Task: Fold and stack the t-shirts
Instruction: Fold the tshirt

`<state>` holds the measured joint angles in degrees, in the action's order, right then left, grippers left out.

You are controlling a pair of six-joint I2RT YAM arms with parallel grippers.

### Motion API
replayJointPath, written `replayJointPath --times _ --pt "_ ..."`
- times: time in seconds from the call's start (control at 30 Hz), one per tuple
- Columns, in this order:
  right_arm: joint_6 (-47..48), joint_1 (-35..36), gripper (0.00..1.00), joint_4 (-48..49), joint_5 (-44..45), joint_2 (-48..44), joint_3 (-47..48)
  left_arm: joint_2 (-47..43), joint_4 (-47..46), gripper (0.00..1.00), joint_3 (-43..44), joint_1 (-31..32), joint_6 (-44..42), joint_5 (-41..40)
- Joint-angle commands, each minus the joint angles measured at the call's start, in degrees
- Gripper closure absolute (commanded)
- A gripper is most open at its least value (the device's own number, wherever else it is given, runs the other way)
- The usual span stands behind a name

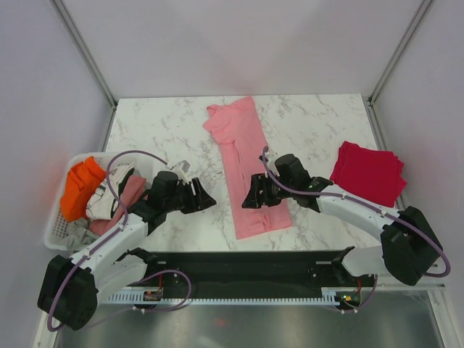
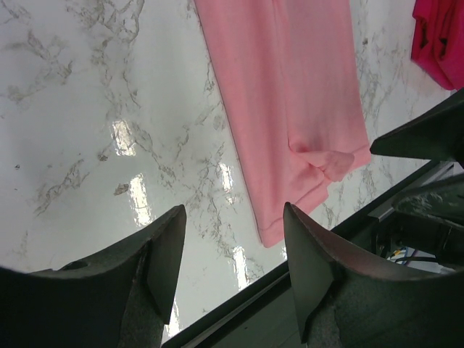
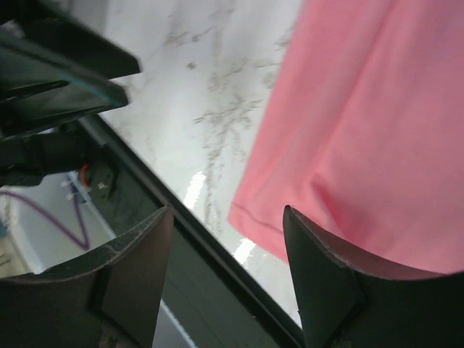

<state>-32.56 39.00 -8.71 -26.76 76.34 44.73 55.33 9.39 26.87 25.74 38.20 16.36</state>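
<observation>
Sitting at the table's (image 1: 159, 130) left edge, a white basket (image 1: 56, 239) holds an orange cloth (image 1: 78, 187) plus pink & white pieces, partly hidden by a cable (image 1: 134, 152). Pink t-shirt (image 1: 243, 156) lies mid-table, a long strip from far edge toward near edge. Red t-shirt (image 1: 368, 172) is folded by the right edge. Left gripper (image 1: 205, 197) has jaws apart over bare tabletop. Right gripper (image 1: 250, 197) has jaws apart at the pink hem, contact w/ cloth unclear.

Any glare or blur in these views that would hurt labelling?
Top external: even light, sharp, no obvious glare. Left wrist: bright reflections on the table; pink shirt crisp. Right wrist: shirt soft, out of focus; small glints near table edge.
</observation>
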Motion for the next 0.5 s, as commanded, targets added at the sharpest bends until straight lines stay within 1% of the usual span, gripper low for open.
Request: replayJointPath --times 0.0,0.03,0.1,0.17,0.2,0.3,0.4,0.47 --pt "4.42 -0.42 0.30 -7.52 13.35 -0.58 2.90 -0.40 -0.25 0.36 1.78 0.10 -1.90 -0.36" --pt "5.13 -0.42 0.32 -8.94 16.28 0.38 3.25 -0.31 -0.33 0.36 1.78 0.19 -1.90 -0.28" --pt "6.44 -0.42 0.32 -11.58 18.58 1.53 3.70 -0.14 -0.33 0.36 1.78 0.19 -1.90 -0.01" --pt "6.72 -0.42 0.29 -10.89 16.32 2.67 2.91 -0.14 -0.51 0.36 1.69 0.19 -1.81 -0.10" --pt "6.02 -0.42 0.28 -9.24 12.22 2.85 1.60 0.04 -0.51 0.36 1.69 0.19 -1.81 -0.19" --pt "4.61 -0.24 0.28 -5.72 4.90 2.42 -1.30 0.30 -0.69 0.36 1.78 0.19 -1.72 -0.28" --pt "2.94 0.72 0.28 -5.79 2.51 1.19 -3.50 0.83 -0.86 0.36 1.78 0.19 -1.72 -0.10" --pt "1.10 2.82 0.28 -5.53 0.76 -0.22 -4.56 1.18 -0.95 0.36 1.78 0.19 -1.90 -0.10"
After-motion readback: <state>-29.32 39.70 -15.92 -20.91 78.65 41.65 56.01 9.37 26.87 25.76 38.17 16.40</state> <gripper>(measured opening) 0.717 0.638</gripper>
